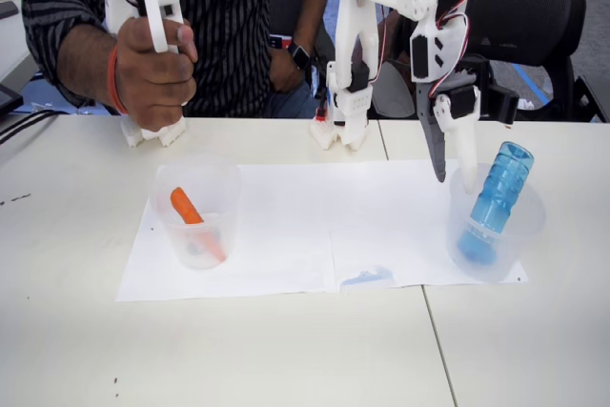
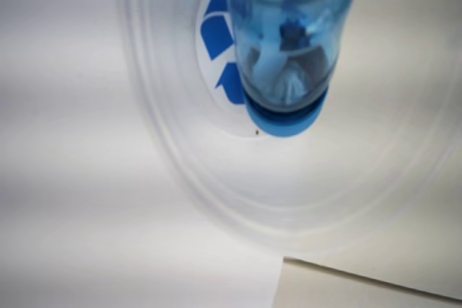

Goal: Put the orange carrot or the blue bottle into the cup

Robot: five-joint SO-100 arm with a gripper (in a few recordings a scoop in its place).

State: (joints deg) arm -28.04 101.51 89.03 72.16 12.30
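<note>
Blue bottle [image 1: 499, 190] cap-down inside the cup [image 1: 519, 235], leaning against the rim, upper half sticking out since taller than the cup wall. End effector [image 1: 452, 176] just left of the bottle, fingers parted, gripping nothing. Orange carrot [image 1: 187, 207] in another clear cup [image 1: 221, 188] at fixed-view left, on white paper [image 1: 286, 226] covering the desk [image 1: 286, 359]. Task looks done.

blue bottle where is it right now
In the fixed view the blue bottle stands tilted, cap down, inside the cup at the right, just right of the gripper.
</note>
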